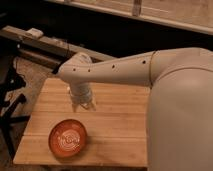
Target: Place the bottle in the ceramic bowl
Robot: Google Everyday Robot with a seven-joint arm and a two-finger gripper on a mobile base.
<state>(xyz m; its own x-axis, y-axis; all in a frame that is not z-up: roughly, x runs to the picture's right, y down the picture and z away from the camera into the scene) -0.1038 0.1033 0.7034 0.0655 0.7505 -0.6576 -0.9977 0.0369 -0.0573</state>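
Note:
The ceramic bowl is orange-red with pale rings inside. It sits near the front left corner of the wooden table. My arm reaches in from the right, and its wrist bends down over the table. The gripper points downward well above the tabletop, behind the bowl and slightly to its right. A pale, translucent whitish shape at the gripper is the gripper's own body. I cannot make out the bottle. The bowl looks empty.
My own pale body fills the right side and hides the table's right part. A dark bench with a small white object runs behind the table. Dark stand legs are at the left. The table's front edge is just below the bowl.

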